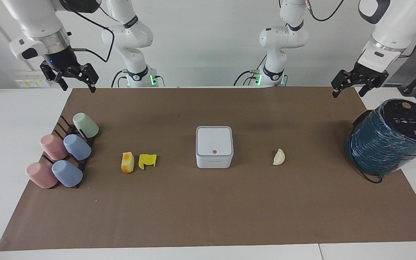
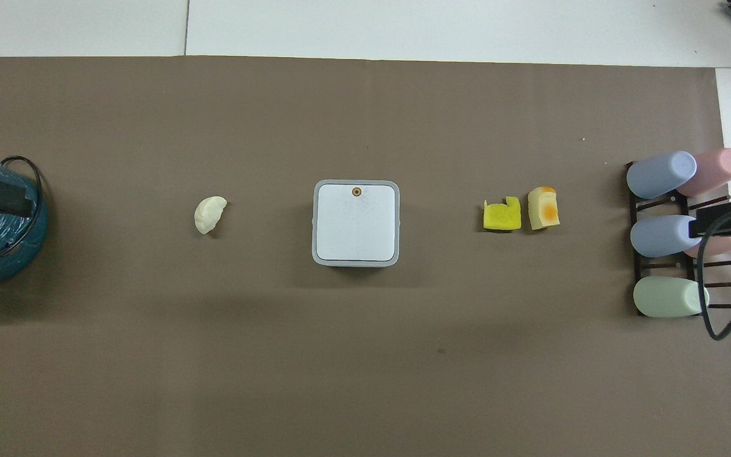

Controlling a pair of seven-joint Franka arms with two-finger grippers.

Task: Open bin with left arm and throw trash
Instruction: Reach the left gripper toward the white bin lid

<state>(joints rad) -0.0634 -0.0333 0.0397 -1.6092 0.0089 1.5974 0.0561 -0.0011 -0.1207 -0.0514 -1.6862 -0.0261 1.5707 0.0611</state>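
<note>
The bin (image 1: 214, 146) is a small white square box with its flat lid shut, in the middle of the brown mat; it also shows in the overhead view (image 2: 356, 222). An orange-yellow spongy chunk (image 1: 127, 162) and a bright yellow wavy piece (image 1: 147, 161) lie side by side toward the right arm's end of the bin. A cream-white wedge (image 1: 278, 157) lies toward the left arm's end. My left gripper (image 1: 347, 92) hangs open and empty, high over the mat's corner by the teal cylinder. My right gripper (image 1: 78, 89) hangs open and empty, high over the other corner near the robots.
A big dark teal wrapped cylinder (image 1: 388, 139) with a black cable stands at the left arm's end of the mat. A dark rack with several pastel cups (image 1: 65, 155) sits at the right arm's end. The brown mat (image 1: 208, 209) covers most of the white table.
</note>
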